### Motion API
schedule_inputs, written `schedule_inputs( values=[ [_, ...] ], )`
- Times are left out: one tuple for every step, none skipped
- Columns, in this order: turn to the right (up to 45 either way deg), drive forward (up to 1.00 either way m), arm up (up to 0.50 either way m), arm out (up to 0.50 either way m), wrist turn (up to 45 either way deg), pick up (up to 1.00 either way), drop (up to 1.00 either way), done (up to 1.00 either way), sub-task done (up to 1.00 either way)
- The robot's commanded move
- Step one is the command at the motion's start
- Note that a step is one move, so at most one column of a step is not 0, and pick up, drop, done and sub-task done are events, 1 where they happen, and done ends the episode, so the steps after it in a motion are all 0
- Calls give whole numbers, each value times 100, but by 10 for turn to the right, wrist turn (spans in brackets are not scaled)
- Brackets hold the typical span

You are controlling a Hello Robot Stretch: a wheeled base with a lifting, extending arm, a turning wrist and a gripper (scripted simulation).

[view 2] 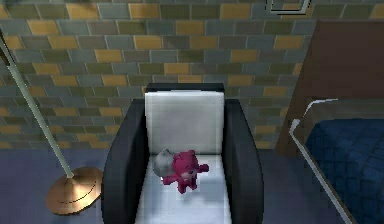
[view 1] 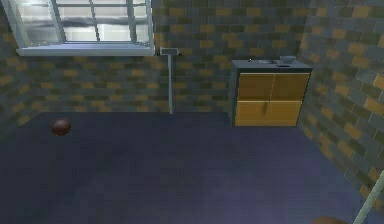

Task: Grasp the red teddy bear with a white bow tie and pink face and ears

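A red teddy bear (view 2: 185, 170) with a pink face sits on the white seat cushion of a black armchair (view 2: 130, 150) in the middle of the arm side view. A small grey rounded thing (view 2: 163, 162) lies against the bear's left side on the same cushion.
A floor lamp (view 2: 72, 188) with a round copper-coloured base stands left of the armchair. A bed with a blue cover (view 2: 350, 160) and brown headboard is at the right. In the forward view a yellow-doored cabinet (view 1: 268, 98) stands against the brick wall, a dark red ball (view 1: 62, 127) lies on the floor at left, and a window (view 1: 85, 25) is above.
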Motion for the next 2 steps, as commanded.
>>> schedule_inputs(
  values=[
    [0, 0, 50, 0, 0, 0, 0, 0, 0],
    [0, 0, 10, 0, 0, 0, 0, 0, 0]
  ],
)
